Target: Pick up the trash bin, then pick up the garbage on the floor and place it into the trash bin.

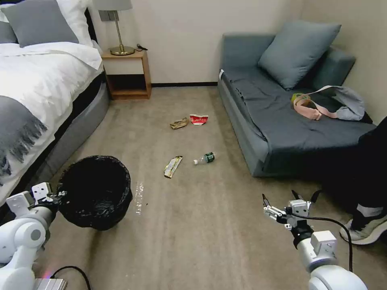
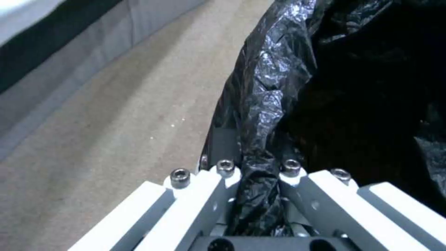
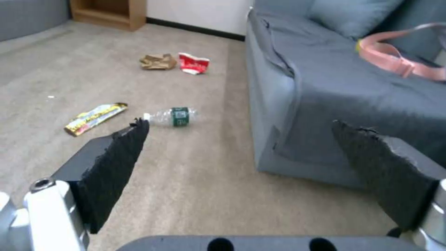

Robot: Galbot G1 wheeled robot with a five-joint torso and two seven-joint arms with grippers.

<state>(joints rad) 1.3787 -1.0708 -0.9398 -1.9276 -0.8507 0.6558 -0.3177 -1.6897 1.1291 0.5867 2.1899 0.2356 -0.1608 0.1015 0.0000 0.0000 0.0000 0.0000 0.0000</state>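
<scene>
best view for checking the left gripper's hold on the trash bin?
Left wrist view: the left gripper has its jaws shut on the folded black bag at the rim of the trash bin, seen close up. The head view shows the whole trash bin at the left gripper, contact too small to judge.

Black-lined trash bin [image 1: 96, 192], green-labelled bottle [image 1: 204, 158]
</scene>
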